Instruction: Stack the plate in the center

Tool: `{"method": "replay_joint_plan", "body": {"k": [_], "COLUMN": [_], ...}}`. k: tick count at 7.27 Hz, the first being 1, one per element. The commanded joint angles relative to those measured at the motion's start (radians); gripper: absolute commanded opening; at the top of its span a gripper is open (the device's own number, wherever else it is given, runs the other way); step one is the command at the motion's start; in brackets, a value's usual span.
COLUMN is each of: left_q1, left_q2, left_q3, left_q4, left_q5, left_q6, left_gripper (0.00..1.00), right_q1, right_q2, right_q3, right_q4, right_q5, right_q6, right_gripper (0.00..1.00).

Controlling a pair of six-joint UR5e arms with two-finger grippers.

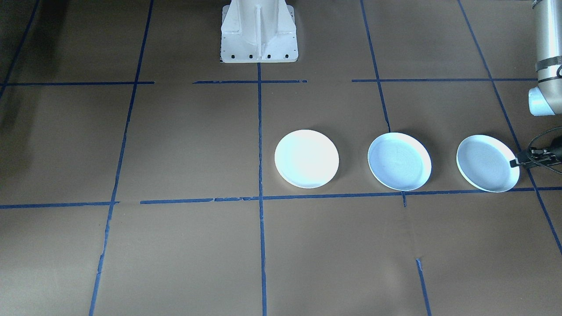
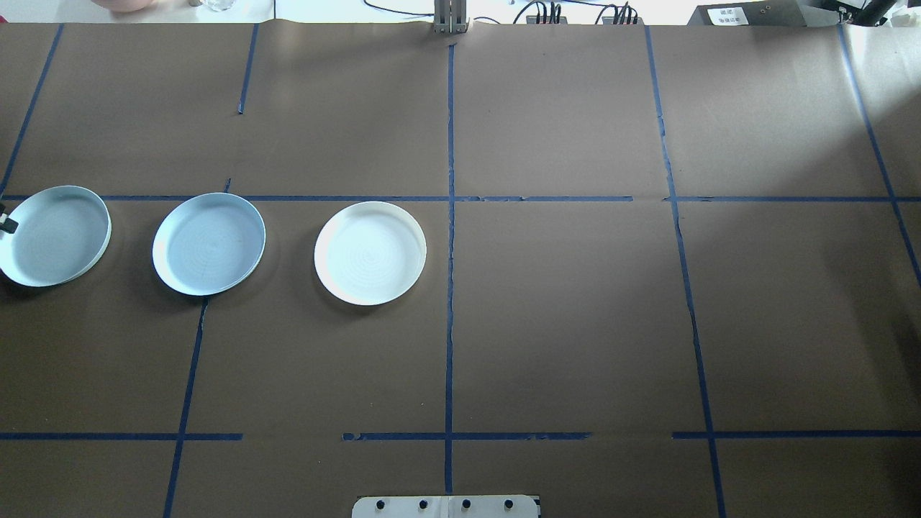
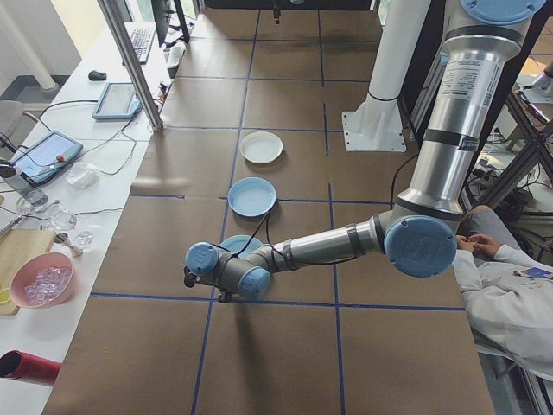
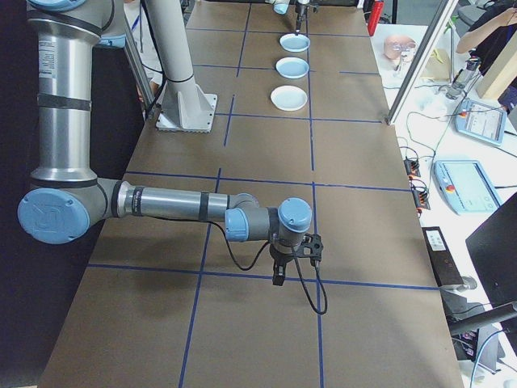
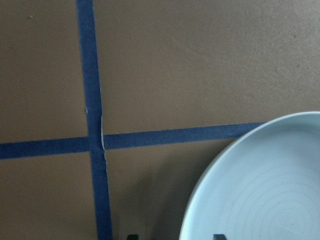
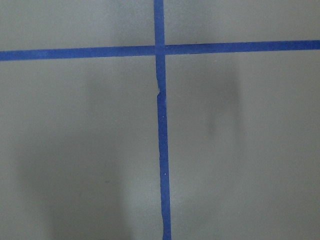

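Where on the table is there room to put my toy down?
The whole brown table beside the bright-white round plate is bare. It is crowded where three plates line up, the left claw at the end pale blue-grey plate's rim.

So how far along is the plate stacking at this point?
Done: nothing, no plate is stacked yet. In hand: the left claw straddles the rim of the outer bluish plate, jaws not closed. Left: grip, lift, set it on the centre plate. The right claw hangs far off.
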Motion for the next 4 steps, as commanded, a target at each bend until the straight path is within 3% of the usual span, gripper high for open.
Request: {"method": "replay_joint_plan", "body": {"k": [1,3,4], "left_q1": [0.014,0.020,0.020], "left_q2": [-0.002,-0.005,-0.005], "left_q3": [0.000,0.000,0.000], "left_q4": [0.000,0.000,0.000], "left_q5": [-0.002,-0.002,-0.003], "left_q6": [0.001,0.001,0.001], "left_gripper": [0.55,0.50,0.22], "right_q1": [0.000,0.000,0.000], "right_q2": [0.000,0.000,0.000], "right_q3": [0.000,0.000,0.000], "right_q4": [0.000,0.000,0.000], "right_q5": [0.000,0.000,0.000], "right_q6": [0.000,0.000,0.000], "right_gripper": [1.00,1.00,1.00]}}
